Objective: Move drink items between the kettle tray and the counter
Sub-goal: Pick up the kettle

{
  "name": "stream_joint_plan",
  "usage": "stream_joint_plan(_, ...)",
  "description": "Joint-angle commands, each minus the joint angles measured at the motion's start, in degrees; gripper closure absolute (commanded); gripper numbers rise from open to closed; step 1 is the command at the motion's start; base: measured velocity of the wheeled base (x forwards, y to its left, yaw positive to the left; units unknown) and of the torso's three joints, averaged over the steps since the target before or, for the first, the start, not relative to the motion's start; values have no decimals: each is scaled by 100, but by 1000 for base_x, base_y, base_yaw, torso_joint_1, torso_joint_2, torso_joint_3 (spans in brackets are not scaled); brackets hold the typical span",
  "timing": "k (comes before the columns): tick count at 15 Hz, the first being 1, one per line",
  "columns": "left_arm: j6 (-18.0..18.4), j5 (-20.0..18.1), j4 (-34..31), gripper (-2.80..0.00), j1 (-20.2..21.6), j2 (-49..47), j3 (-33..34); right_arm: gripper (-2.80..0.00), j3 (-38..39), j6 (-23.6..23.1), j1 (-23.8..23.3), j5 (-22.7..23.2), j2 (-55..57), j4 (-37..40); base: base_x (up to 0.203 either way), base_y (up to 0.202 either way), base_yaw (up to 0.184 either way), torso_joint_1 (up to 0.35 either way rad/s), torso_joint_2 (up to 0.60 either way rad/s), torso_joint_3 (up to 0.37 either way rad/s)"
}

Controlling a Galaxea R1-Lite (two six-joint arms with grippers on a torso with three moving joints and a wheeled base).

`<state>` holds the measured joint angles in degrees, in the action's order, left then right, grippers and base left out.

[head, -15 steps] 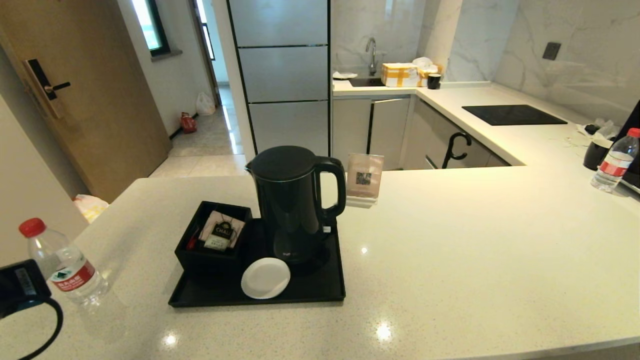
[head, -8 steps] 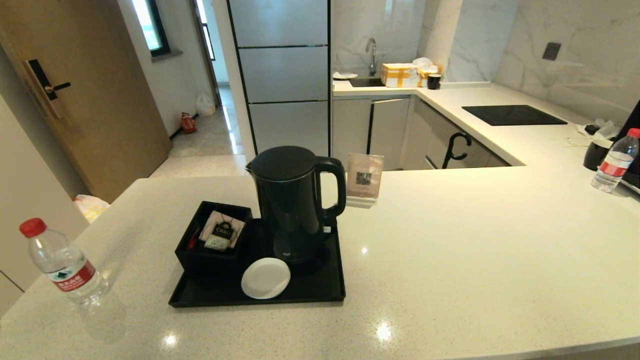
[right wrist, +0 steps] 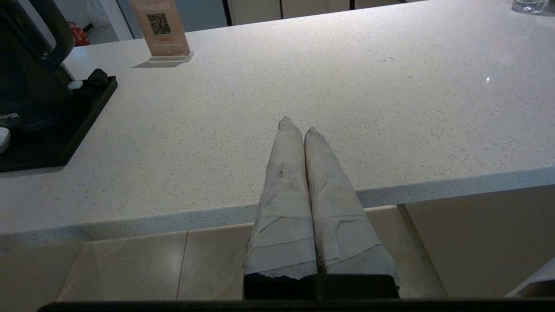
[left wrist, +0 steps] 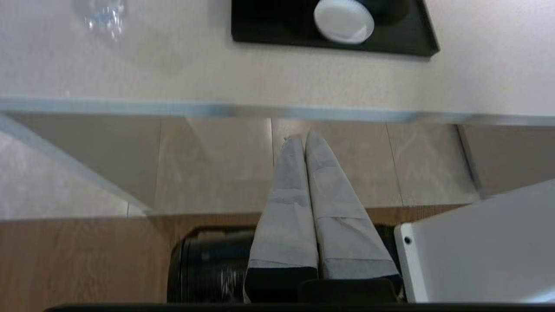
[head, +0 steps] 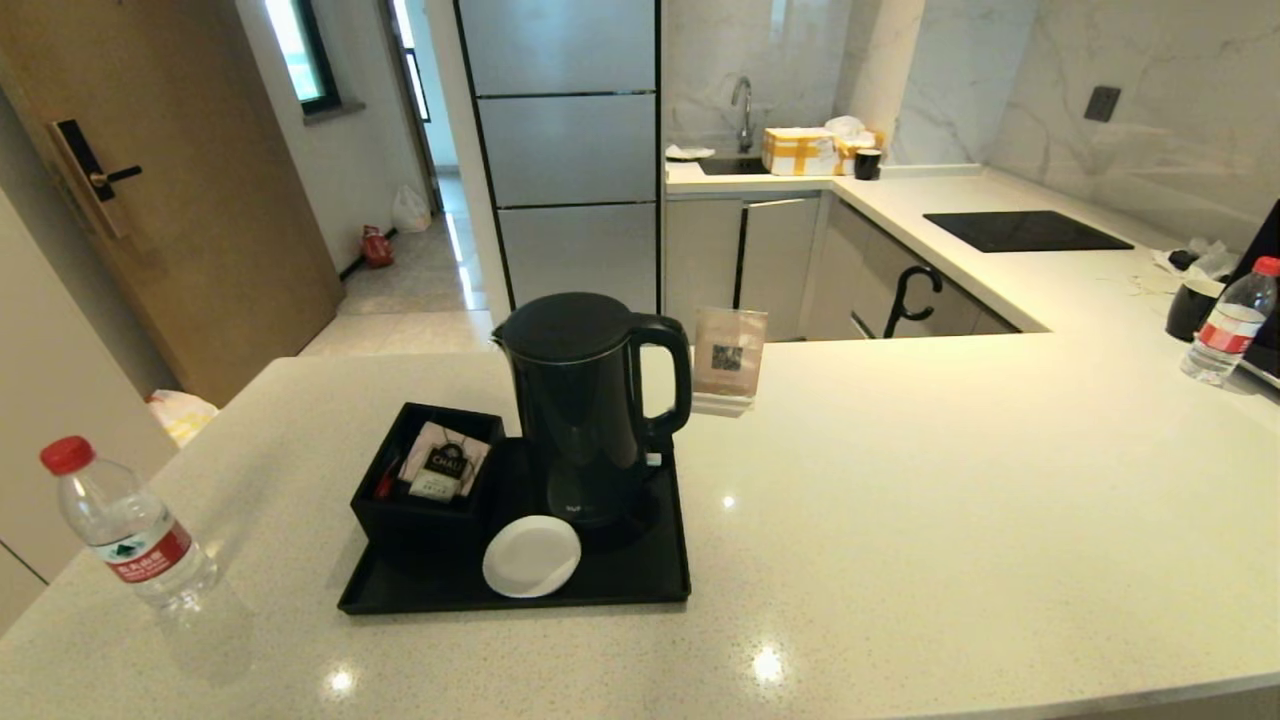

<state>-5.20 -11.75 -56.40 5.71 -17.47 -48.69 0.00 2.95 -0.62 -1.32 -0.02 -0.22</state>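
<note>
Both of my end effectors sit low, off the near edge of the surface (head: 900, 520), and neither shows in the head view. My left end effector (left wrist: 299, 138) hangs below the surface edge over the floor tiles, its taped fingers (left wrist: 284, 208) pressed together and holding nothing. My right end effector (right wrist: 297, 125) is at the near edge, tips just over the stone, fingers (right wrist: 286, 190) likewise together and empty.

Near left on the surface: the water bottle (head: 125, 530), upright, red cap on, standing on the stone well apart from the kettle tray (head: 610, 585).

The tray lies centre-left, a little farther in. At its near side rests a round white coaster (head: 531, 556). Behind that, on the tray's left, a black square box (head: 428, 478) with tea sachets; on its right, the black kettle (head: 585, 410), upright, lid closed, loop handle turned to the right.

Just beyond the tray's far right corner stands a small sign card with a QR code (head: 729, 358).

Far right on the surface: a second bottle with red cap (head: 1228, 322), upright, beside a dark cup (head: 1190, 308). Beyond them, the black hob panel (head: 1025, 230).
</note>
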Motion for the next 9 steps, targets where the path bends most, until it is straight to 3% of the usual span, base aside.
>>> stream_joint_plan(1, -4, 15, -30, 0, -48, 166, 79, 0, 0, 4, 1, 0, 2, -4, 0, 0, 0, 0, 0, 0)
stream_joint_plan(4, 57, 13, 160, 0, -610, 645, 449, 0, 0, 0, 1, 0, 2, 0, 0, 0, 0, 0, 0, 0)
stream_joint_plan(7, 79, 86, 578, 0, -590, 1636, 1168, 0, 0, 4, 1, 0, 2, -4, 0, 0, 0, 0, 0, 0)
stream_joint_plan(9, 89, 217, 991, 0, -571, 1738, 1547, 0, 0, 4, 1, 0, 2, -4, 0, 0, 0, 0, 0, 0)
